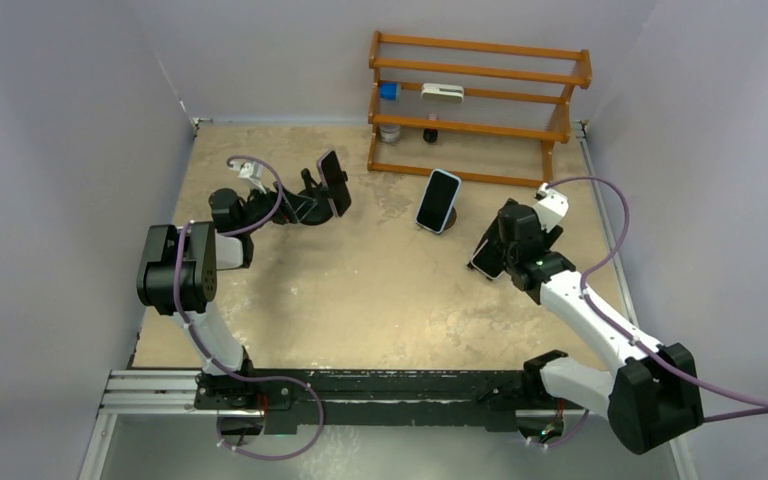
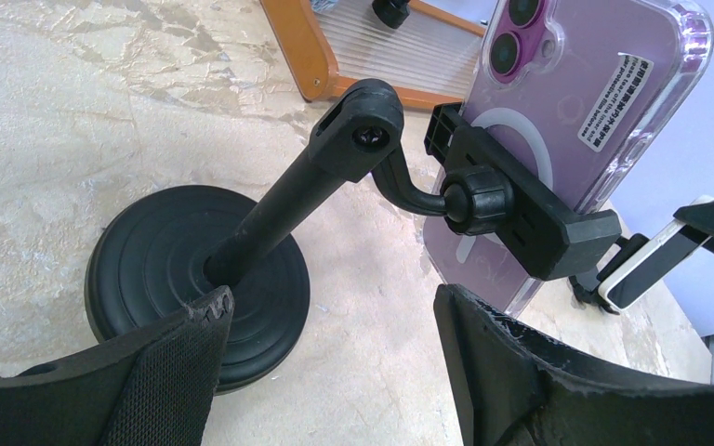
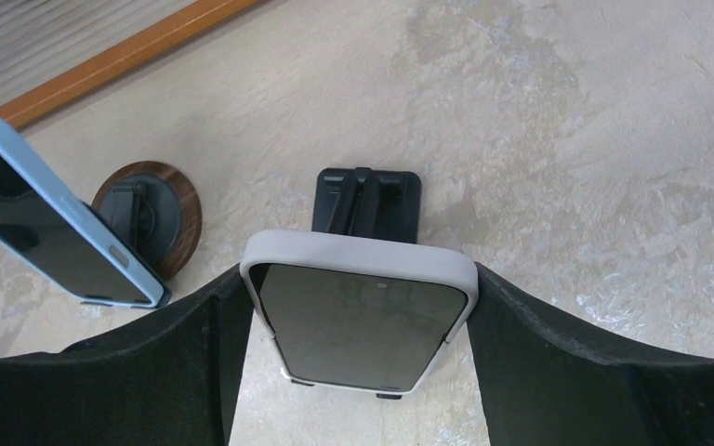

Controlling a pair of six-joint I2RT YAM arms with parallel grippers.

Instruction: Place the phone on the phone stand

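Observation:
My right gripper (image 3: 361, 279) is shut on a grey-cased phone (image 3: 358, 321), fingers pressed on its two side edges, screen toward the camera. The phone leans on a small black stand (image 3: 367, 200), its lower edge on the stand's tabs. In the top view the right gripper (image 1: 495, 255) and this phone (image 1: 482, 262) are right of centre. My left gripper (image 2: 333, 302) is open and empty, just left of a black arm stand (image 2: 167, 251) whose clamp (image 2: 521, 214) holds a purple phone (image 2: 595, 84). In the top view the left gripper (image 1: 295, 205) is at the back left.
A blue-cased phone (image 1: 438, 199) leans on a round wooden-based stand (image 3: 163, 209) at the back centre. An orange wooden rack (image 1: 475, 100) with small items stands at the back wall. Grey walls close off both sides of the table.

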